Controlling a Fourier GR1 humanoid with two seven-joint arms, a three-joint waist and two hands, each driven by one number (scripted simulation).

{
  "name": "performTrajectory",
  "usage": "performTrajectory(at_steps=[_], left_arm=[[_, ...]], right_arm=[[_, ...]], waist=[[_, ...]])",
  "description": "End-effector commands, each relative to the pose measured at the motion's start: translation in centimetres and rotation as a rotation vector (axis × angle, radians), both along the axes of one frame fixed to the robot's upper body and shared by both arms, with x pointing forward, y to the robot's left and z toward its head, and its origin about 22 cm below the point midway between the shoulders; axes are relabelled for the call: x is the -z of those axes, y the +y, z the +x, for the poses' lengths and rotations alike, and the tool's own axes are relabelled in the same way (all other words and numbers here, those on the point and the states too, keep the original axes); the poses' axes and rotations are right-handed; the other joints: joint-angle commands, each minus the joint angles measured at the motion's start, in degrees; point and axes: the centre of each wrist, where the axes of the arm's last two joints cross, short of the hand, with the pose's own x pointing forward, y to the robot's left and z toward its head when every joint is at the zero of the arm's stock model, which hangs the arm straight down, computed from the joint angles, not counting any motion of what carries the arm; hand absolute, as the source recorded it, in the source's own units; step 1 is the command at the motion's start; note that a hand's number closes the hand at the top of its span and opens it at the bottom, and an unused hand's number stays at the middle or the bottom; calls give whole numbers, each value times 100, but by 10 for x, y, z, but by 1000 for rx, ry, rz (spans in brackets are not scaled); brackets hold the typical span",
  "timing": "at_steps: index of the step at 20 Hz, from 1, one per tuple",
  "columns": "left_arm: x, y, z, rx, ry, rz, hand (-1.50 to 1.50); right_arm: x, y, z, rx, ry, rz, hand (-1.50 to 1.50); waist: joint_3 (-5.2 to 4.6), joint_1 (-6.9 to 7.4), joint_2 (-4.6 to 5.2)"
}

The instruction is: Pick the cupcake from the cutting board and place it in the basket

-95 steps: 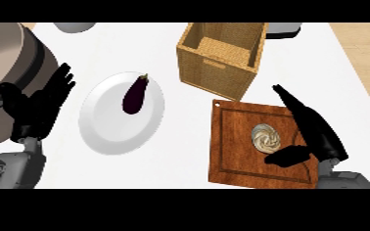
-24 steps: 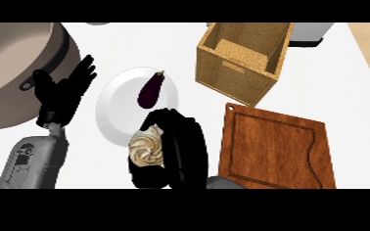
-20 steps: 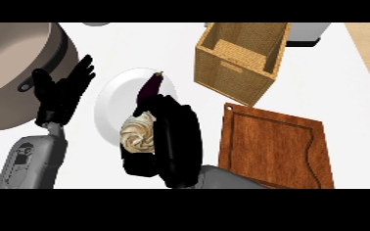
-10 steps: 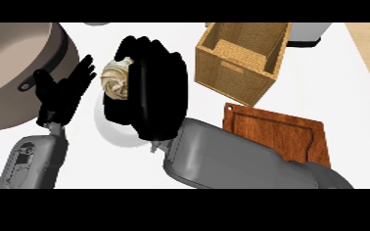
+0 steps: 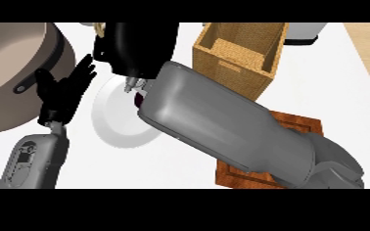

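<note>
My right hand [image 5: 137, 49] is high at the back of the counter, left of the wooden basket [image 5: 239, 54], with its back toward me and its fingers curled. The cupcake is almost wholly hidden inside it; only a beige sliver [image 5: 100, 27] peeks out at the hand's upper left edge. My grey right forearm [image 5: 217, 122] runs diagonally across the middle and covers much of the wooden cutting board [image 5: 296, 125], which has nothing on its visible part. My left hand [image 5: 61, 90] rests open at the left, fingers up.
A white plate [image 5: 115, 120] lies partly under the right forearm, with a dark eggplant [image 5: 137, 98] barely showing on it. A large brown pot [image 5: 22, 73] fills the left edge. A white appliance [image 5: 303, 32] stands behind the basket.
My right hand has carried the cupcake off the cutting board, leftward over the plate, then up toward the back of the counter. The forearm now covers the plate's right edge and most of the eggplant. The left hand stays still.
</note>
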Motion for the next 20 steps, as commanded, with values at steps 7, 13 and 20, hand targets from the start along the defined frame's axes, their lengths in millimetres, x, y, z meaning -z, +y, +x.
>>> performTrajectory(at_steps=[7, 13, 20], left_arm=[[6, 22, -12, -53, 2, 9, 0], [0, 21, -18, -53, 3, -8, 0], [-2, 33, -19, -57, 1, -2, 0]], right_arm=[[-5, -6, 43, 278, 124, 87, 150], [29, -27, 70, 288, 134, 45, 150], [57, -41, 73, 263, 118, 117, 150]], waist=[[21, -253, 12], [28, -281, 30], [30, -352, 13]])
